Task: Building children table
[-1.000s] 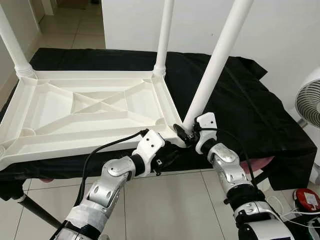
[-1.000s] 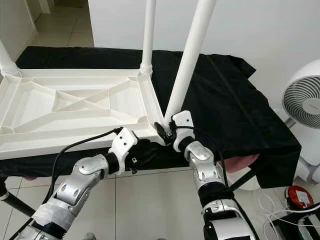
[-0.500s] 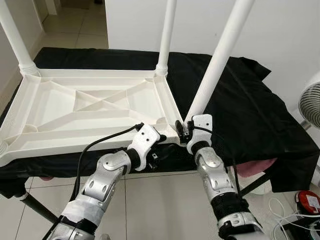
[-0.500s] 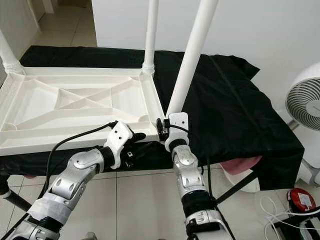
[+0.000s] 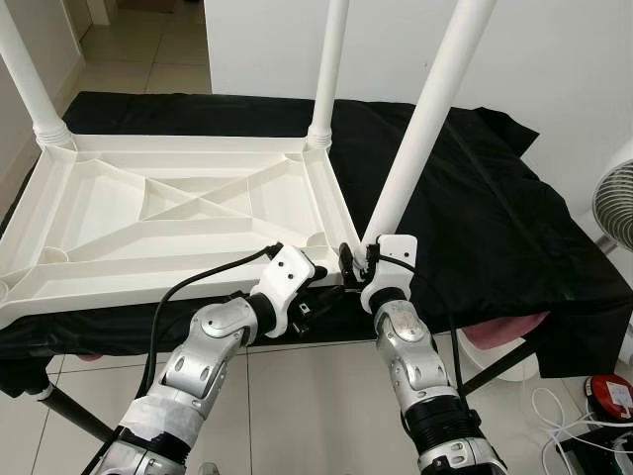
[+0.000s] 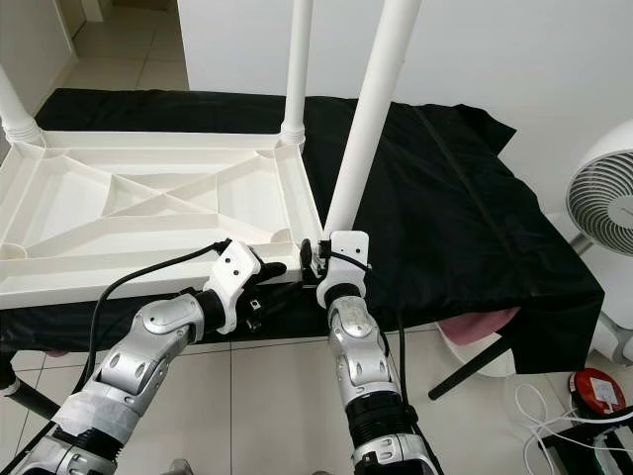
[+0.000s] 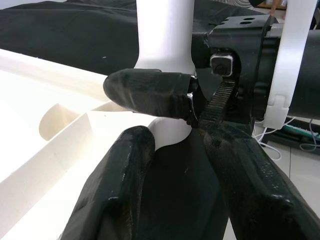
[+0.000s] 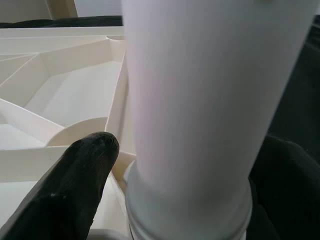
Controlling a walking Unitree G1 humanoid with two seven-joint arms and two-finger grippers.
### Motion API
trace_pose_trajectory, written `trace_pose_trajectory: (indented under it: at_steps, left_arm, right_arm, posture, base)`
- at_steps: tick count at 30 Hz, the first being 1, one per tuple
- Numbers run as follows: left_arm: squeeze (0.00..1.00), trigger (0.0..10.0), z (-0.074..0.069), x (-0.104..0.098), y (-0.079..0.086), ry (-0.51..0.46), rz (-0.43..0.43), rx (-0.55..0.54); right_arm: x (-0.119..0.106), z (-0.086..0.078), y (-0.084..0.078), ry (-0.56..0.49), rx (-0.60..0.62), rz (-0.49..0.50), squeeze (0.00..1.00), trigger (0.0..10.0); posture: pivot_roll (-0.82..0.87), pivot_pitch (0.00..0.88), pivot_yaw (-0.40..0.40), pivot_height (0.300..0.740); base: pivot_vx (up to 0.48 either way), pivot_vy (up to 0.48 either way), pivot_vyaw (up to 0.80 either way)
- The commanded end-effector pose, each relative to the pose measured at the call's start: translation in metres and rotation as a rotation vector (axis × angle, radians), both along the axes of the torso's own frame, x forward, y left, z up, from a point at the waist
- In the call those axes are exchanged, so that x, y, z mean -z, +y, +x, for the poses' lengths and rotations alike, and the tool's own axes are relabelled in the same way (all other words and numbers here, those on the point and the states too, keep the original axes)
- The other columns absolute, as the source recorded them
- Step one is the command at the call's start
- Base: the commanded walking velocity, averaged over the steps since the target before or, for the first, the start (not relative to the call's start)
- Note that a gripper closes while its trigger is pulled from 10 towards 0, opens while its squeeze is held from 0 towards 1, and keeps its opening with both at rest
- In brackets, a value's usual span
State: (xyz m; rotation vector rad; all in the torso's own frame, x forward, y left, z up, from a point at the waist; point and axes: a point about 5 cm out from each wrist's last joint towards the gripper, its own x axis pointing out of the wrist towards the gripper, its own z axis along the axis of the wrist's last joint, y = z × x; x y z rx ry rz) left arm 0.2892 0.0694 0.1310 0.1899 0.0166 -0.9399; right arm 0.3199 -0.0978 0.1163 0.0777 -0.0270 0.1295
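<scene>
Tabletop (image 5: 178, 213) of white plastic, upside down on a surface draped in black cloth (image 5: 475, 208), ribbed underside facing up. Two white legs already upright in the far corners: far left leg (image 5: 25, 79) and far right leg (image 5: 324, 69), each seated in its socket. Another leg (image 5: 420, 129) leaning at the near right corner, tilted away from the tabletop toward the right, lower end at the corner socket. Right gripper (image 5: 358, 269) at the foot of that leaning leg, fingers open around its base, one black finger (image 8: 65, 185) slightly apart from the leg just above its collar in the right wrist view. Left gripper (image 5: 321, 295) just beside it, under the near edge of the tabletop at the same corner, fingers spread apart with nothing between them; in the left wrist view, its two black fingers (image 7: 125, 200) parted below the leg's foot, close to the other gripper's finger. Both silver arms reaching up from below toward that one corner, nearly touching each other. Near left corner socket (image 5: 51, 261) with a leg in it, its collar just showing at the picture's edge. Tiled floor (image 5: 316, 406) beneath the arms. White fan (image 6: 608, 198) standing at the right, beyond the cloth's edge, with a red object (image 5: 608, 391) and cables on the floor near it.
</scene>
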Motion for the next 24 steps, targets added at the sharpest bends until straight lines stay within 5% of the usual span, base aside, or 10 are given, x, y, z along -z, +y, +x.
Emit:
trace_pose_trajectory:
  at_steps: [1,6,7,14,16,24]
  left_arm:
    - [0.0,10.0,0.0,-0.002,-0.004,-0.001,0.001,0.013]
    - [0.0,10.0,0.001,-0.003,-0.005,-0.002,0.0,0.02]
    - [0.0,10.0,0.001,-0.003,-0.005,-0.003,0.003,0.027]
    - [0.0,10.0,0.001,-0.003,-0.004,-0.009,0.016,0.037]
    - [0.0,10.0,0.003,-0.005,-0.005,-0.013,0.01,0.033]
    - [0.0,10.0,0.006,-0.007,-0.008,-0.022,0.003,0.032]
  right_arm:
    - [0.005,-0.001,-0.005,0.019,0.012,0.007,1.0,10.0]
    - [0.001,-0.004,-0.009,-0.009,-0.05,-0.008,1.0,10.0]
    - [-0.001,-0.004,-0.013,-0.012,-0.089,-0.028,0.0,10.0]
    - [-0.008,0.002,-0.028,-0.044,-0.216,-0.114,0.0,10.0]
    - [-0.011,0.009,-0.039,-0.059,-0.332,-0.187,0.0,10.0]
    - [-0.011,0.017,-0.042,-0.043,-0.461,-0.252,0.0,10.0]
  posture:
    - [0.01,0.0,-0.065,0.74]
    - [0.0,0.0,-0.057,0.74]
    - [0.01,0.0,-0.055,0.74]
    - [0.0,0.0,-0.055,0.74]
    - [0.0,0.0,-0.058,0.74]
    - [0.0,0.0,-0.063,0.74]
  base:
    - [0.0,0.0,0.0]
    - [0.0,0.0,0.0]
    - [0.0,0.0,0.0]
    - [0.0,0.0,0.0]
    - [0.0,0.0,0.0]
    - [0.0,0.0,0.0]
